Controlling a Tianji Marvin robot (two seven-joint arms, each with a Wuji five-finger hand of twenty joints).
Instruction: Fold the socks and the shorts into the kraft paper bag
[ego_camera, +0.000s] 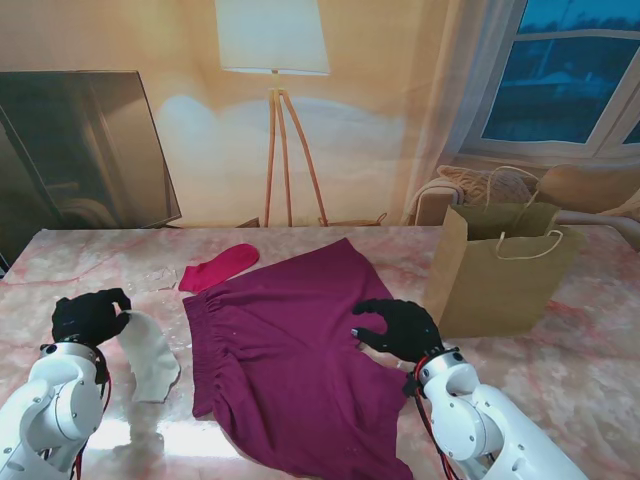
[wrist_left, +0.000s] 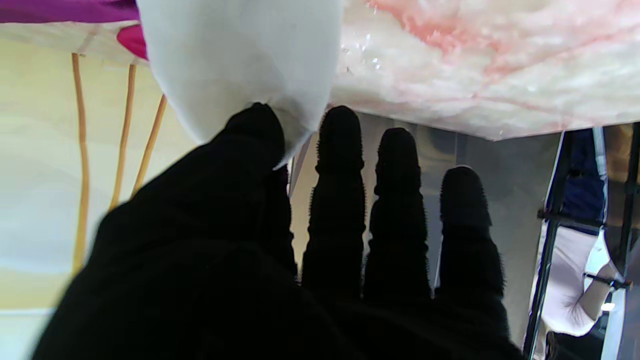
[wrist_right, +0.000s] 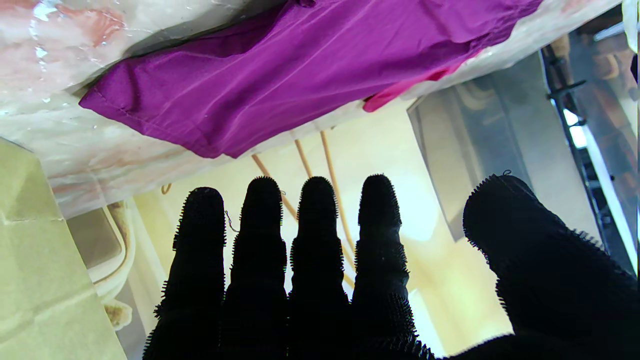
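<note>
The left hand (ego_camera: 90, 316) holds one end of the white sock (ego_camera: 150, 356). In the left wrist view the thumb and the first finger pinch the white cloth (wrist_left: 240, 65), and the other three fingers (wrist_left: 340, 165) stand straight and touch nothing. The rest of this sock hangs down from the hand onto the marble table (ego_camera: 580, 380). The hold looks thin, on the edge of the cloth only, so I think the sock can slip out if the hand moves fast. The hanging part can also drag over the table and open again during folding.

The right hand (ego_camera: 398, 328) is empty, its fingers spread and a little curled. It hovers over the right edge of the maroon shorts (ego_camera: 290, 350); whether it touches the cloth I cannot tell. The shorts lie flat and unfolded, from just beside the left hand to under the right hand. They are wide, so a grip at one edge can make uneven folds.

The red sock (ego_camera: 218, 267) lies farther from me than the left hand, touching the corner of the shorts.

The kraft paper bag (ego_camera: 500, 275) stands upright just beyond the right hand, on its outer side, mouth open. I cannot see inside it. It is light, so pushing clothes in can tip it over.
</note>
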